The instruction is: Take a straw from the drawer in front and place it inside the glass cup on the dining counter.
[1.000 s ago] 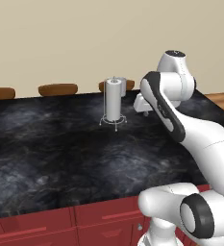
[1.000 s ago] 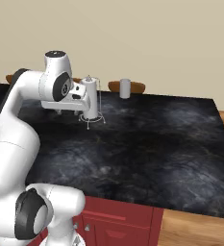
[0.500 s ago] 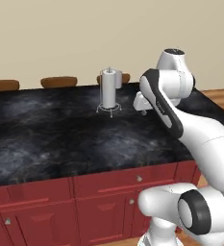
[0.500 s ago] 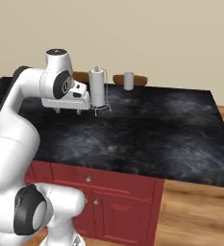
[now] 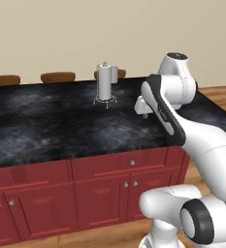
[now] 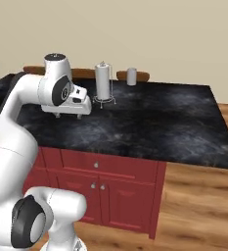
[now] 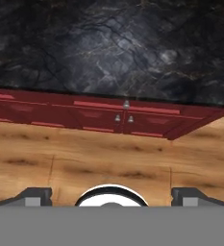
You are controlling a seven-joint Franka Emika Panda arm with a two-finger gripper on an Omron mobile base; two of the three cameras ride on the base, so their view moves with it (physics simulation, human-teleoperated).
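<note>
the glossy black, grey-veined stone counter (image 6: 149, 122) on its dark red base carries, at upper centre of the right base view, a small pale translucent glass cup (image 6: 131, 76) beside the taller white towel roll (image 6: 102, 82), while the tool (image 7: 111, 196) hangs with fingertips spread wide, holding nothing.
</note>
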